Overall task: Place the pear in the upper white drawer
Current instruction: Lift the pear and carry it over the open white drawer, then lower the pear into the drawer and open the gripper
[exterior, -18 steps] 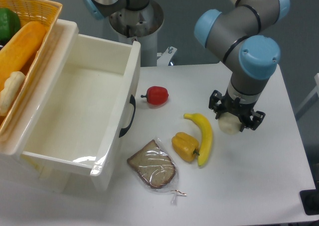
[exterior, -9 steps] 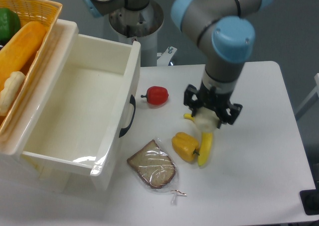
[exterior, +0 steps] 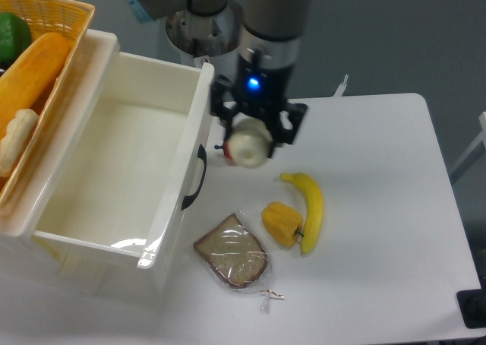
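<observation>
Gripper clamped on pear, 2 fingers at its sides, blue light lit on wrist above. Pear held in air, just right of upper white drawer front panel and black handle, over spot where red pepper peeks out at left. Drawer pulled open, inside bare. Banana and yellow bell pepper nearer, to right; wrapped bread slice nearest. Woven basket far left.

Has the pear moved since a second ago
Yes. The pear, held in the gripper, has travelled left from beyond the banana toward the upper white drawer, now near its handle.
</observation>
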Controlling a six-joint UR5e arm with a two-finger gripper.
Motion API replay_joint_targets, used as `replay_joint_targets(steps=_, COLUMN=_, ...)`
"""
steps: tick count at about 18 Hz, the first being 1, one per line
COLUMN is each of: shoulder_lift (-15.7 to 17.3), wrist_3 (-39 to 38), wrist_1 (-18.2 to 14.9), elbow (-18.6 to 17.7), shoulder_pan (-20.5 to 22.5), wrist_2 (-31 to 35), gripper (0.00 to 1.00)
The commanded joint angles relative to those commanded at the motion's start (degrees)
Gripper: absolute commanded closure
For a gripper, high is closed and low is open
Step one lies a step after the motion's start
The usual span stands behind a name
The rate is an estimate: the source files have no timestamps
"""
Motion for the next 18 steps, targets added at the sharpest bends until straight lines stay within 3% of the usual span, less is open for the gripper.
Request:
replay_joint_targets(steps=9, shoulder_lift=-0.44, wrist_3=9.57, wrist_1=0.44, elbow=-2.37, shoulder_pan=-7.48, wrist_2=0.96, gripper=0.8)
replay_joint_targets(steps=12, shoulder_lift=-0.35, wrist_3=10.2, wrist_1=0.7, elbow=-4.82, shoulder_pan=-9.85, wrist_2=2.36, gripper=0.8)
replay_joint_targets(steps=18, shoulder_lift=-1.84, wrist_3=12.04, wrist_1=0.62, elbow=-6.41, shoulder_pan=-12.4, wrist_2=2.98, gripper=0.8)
